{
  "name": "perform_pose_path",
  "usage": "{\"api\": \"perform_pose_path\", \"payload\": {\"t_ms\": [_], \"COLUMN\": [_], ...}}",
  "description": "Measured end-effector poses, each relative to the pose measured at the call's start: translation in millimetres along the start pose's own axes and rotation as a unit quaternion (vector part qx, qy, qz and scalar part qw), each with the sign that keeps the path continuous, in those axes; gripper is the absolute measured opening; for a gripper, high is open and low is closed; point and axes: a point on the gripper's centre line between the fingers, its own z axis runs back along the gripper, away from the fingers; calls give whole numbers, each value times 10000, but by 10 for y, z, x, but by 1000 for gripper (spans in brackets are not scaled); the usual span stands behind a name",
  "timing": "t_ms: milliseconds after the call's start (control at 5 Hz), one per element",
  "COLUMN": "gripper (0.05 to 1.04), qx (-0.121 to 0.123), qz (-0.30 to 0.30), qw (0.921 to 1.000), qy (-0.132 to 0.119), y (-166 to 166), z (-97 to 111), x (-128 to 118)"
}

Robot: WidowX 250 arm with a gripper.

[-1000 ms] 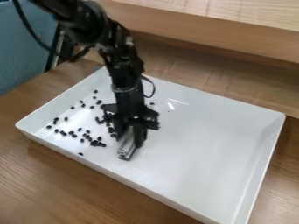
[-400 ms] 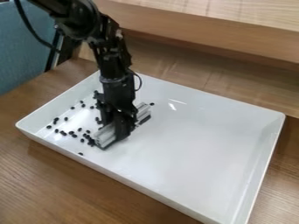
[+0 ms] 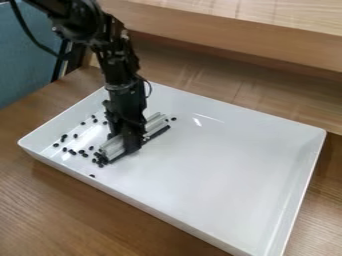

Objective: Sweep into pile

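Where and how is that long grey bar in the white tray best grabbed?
Probably midway along, from above, jaws across its narrow width. The long grey metal-looking bar is straight and slim, lying low in the white rectangular tray, and both ends jut past the black gripper, which suggests a middle hold.

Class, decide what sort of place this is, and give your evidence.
Probably a robot-manipulation test bench: a black robot arm stands over a white tray of scattered black beans, on a wood-grain table.

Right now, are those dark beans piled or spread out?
Mostly spread: the dark beans lie scattered, though some cluster beside the bar.
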Motion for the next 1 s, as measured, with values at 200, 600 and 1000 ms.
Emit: {"api": "perform_pose_path", "payload": {"t_ms": [200, 600, 1000], "gripper": [399, 399, 398], "qx": [6, 54, 36], "qz": [247, 1003, 1112], "qw": [9996, 9939, 9932], "qy": [-108, -450, -339], "y": [110, 246, 319], "z": [-6, 3, 13], "x": [-52, -250, -364]}}
